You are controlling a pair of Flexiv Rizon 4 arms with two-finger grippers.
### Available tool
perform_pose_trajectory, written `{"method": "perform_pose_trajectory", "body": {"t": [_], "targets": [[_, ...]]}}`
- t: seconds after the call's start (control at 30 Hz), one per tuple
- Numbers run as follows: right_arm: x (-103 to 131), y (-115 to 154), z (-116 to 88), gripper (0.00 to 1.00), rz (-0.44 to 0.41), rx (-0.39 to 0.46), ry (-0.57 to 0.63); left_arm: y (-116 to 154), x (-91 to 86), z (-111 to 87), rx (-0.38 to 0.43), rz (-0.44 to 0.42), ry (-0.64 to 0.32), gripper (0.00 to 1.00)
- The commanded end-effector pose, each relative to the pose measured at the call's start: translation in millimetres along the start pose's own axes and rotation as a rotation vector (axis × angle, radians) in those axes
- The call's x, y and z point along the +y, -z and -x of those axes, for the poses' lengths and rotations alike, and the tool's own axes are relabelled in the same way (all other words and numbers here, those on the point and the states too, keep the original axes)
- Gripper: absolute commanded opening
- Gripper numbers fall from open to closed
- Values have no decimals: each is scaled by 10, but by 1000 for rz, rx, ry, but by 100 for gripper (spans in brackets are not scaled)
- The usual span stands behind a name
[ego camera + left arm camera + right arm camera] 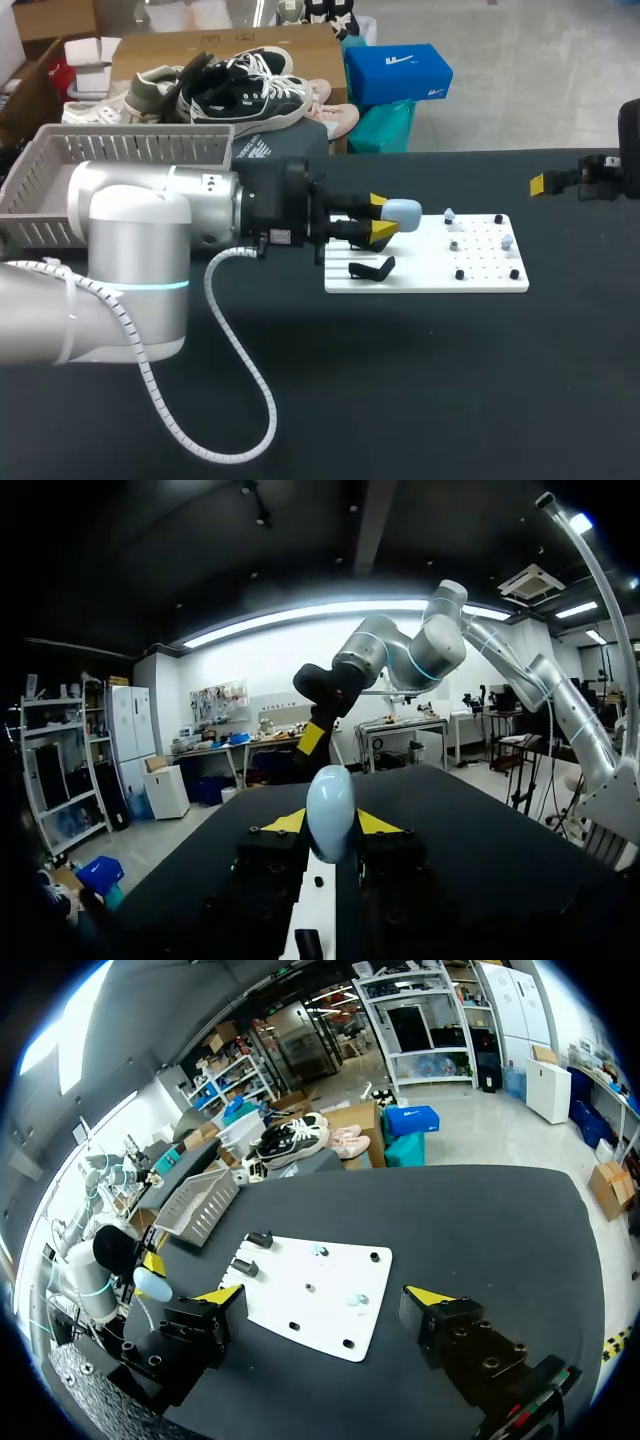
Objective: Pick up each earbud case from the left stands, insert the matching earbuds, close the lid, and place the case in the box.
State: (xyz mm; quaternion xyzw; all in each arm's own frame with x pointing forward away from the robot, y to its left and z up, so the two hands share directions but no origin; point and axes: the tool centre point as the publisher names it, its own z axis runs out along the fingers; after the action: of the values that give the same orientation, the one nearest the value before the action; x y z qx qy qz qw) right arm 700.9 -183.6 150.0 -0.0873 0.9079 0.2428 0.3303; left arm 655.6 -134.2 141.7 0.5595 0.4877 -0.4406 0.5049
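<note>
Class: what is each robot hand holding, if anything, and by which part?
The left hand grips the pale blue earbud case by its two sides, its rounded end sticking out. The right hand is open, holding nothing.

Robotics lab, manipulation test bench. Two grey multi-joint robot arms, left arm (pixel 130 260) with spiral-wrapped cable and right arm (pixel 420 650), work over a black-covered surface (pixel 450 380). On it lie a white pegged fixture board (pixel 430 275) and a grey slatted basket (pixel 110 160).
</note>
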Motion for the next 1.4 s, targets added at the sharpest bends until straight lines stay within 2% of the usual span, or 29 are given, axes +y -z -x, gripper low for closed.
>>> {"method": "perform_pose_trajectory", "body": {"t": [0.03, 0.3, 0.67, 1.03, 1.4], "targets": [[-15, -3, -1, 100, 6, 0, 1, -198, 136, -132, -43, -35, 9, 0], [75, 94, -118, 100, 10, 26, 46, -345, 193, -213, -83, -59, 34, 0], [542, 146, -271, 100, 83, 51, 146, -386, 212, -277, -78, -51, 43, 0], [933, -19, -443, 100, 129, 106, 198, -364, 192, -326, -65, -32, 57, 0], [1159, -192, -529, 100, 149, 140, 216, -337, 185, -327, -60, -25, 52, 0]]}}
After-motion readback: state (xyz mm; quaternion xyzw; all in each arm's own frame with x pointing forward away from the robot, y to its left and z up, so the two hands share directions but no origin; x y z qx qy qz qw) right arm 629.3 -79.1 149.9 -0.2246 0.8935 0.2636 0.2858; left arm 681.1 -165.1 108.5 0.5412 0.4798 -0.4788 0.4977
